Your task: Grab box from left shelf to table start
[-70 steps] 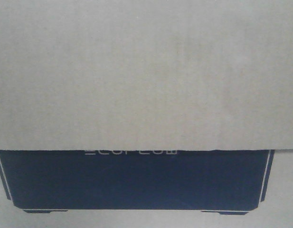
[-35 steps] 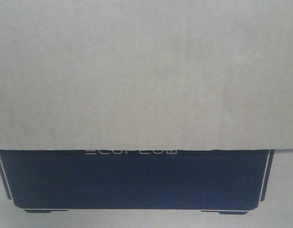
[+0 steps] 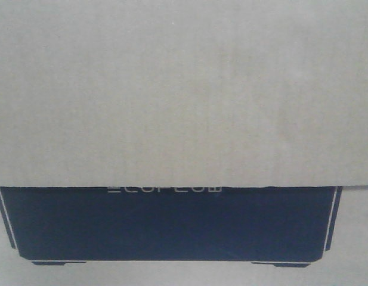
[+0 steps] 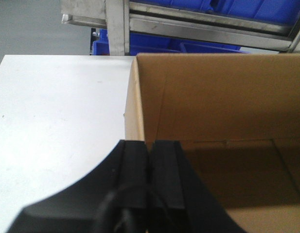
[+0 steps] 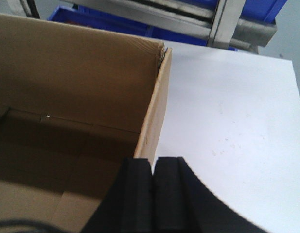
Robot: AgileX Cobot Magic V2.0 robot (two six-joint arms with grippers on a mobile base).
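Note:
The box (image 3: pixel 184 89) fills the front view with brown cardboard and a black ECOFLOW panel (image 3: pixel 172 226) low down. In the left wrist view the open box (image 4: pixel 213 97) stands over the white table (image 4: pixel 57 107). My left gripper (image 4: pixel 150 145) is shut on the top edge of its left wall. The right wrist view shows the box (image 5: pixel 67 73) from the other side, with my right gripper (image 5: pixel 152 162) shut on the top edge of its right wall, beside the table (image 5: pixel 227 111). The box is empty inside. The left shelf (image 4: pixel 115 24) stands just behind it.
The shelf's steel rails and upright (image 5: pixel 222 22) run along the table's far edge. Blue plastic bins (image 4: pixel 237 7) sit on the shelf, with more blue bins (image 5: pixel 106 19) lower down behind the box. Grey floor (image 4: pixel 28 24) shows past the table's far left corner.
In the front view the box's black panel has crept slightly upward. Nothing else visibly differs.

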